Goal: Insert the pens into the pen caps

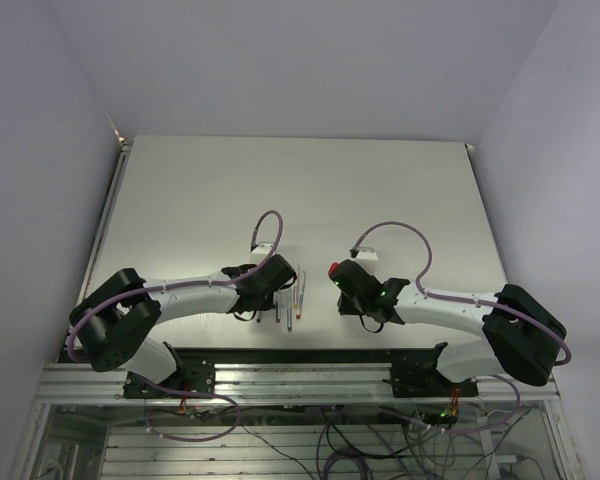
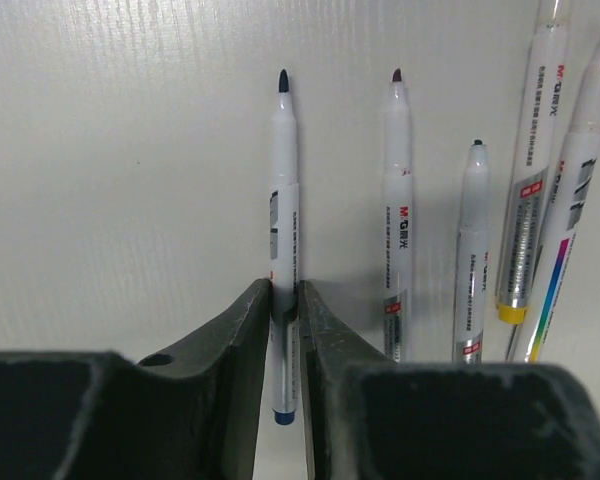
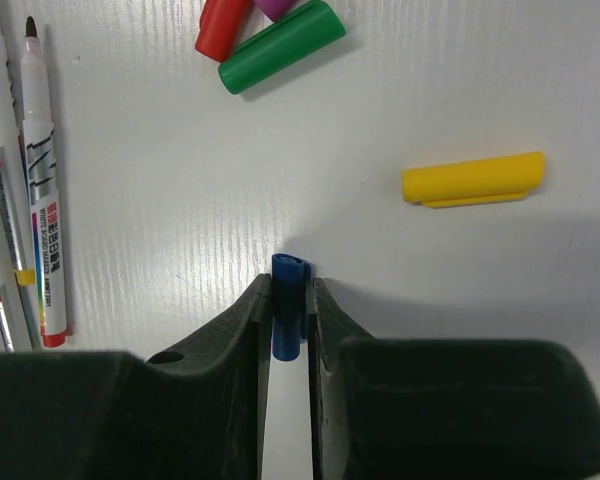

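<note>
My left gripper [image 2: 284,300] is part open around a pale pen with a dark blue tip and blue end [image 2: 284,200], its barrel between the fingers. Several other pens [image 2: 397,220] lie side by side to its right on the white table; they show as a small row in the top view [image 1: 292,295]. My right gripper [image 3: 290,295] is shut on the dark blue cap [image 3: 289,305]. The yellow cap [image 3: 472,180] lies ahead to the right, and the green cap [image 3: 280,45], red cap [image 3: 222,27] and magenta cap [image 3: 278,6] lie at the top.
Both arms [image 1: 190,290] reach in low over the near part of the white table [image 1: 300,190], with the pens between them. In the right wrist view, pens [image 3: 38,180] lie along the left edge. Purple cables loop above each wrist.
</note>
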